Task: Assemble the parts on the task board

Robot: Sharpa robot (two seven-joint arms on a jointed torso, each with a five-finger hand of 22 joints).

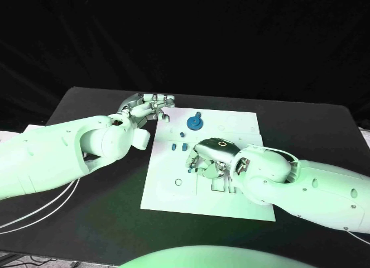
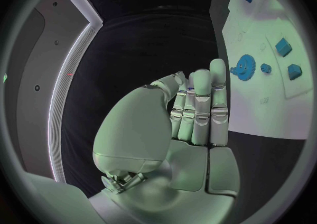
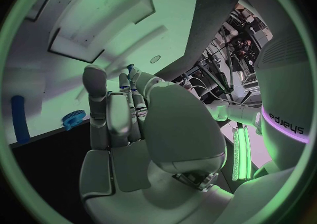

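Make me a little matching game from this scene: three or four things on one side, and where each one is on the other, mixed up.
Things:
1. left hand
2. right hand
3. blue gear
4. task board

Places:
A. middle of the black table
B. on the board, near its far edge
C. over the board's middle
D. by the board's far left corner

Pairs: 1-D, 2-C, 3-B, 4-A

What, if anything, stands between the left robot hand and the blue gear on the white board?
Nothing visible does. The left robot hand sits at the board's far left corner, with only bare board between it and the blue gear.
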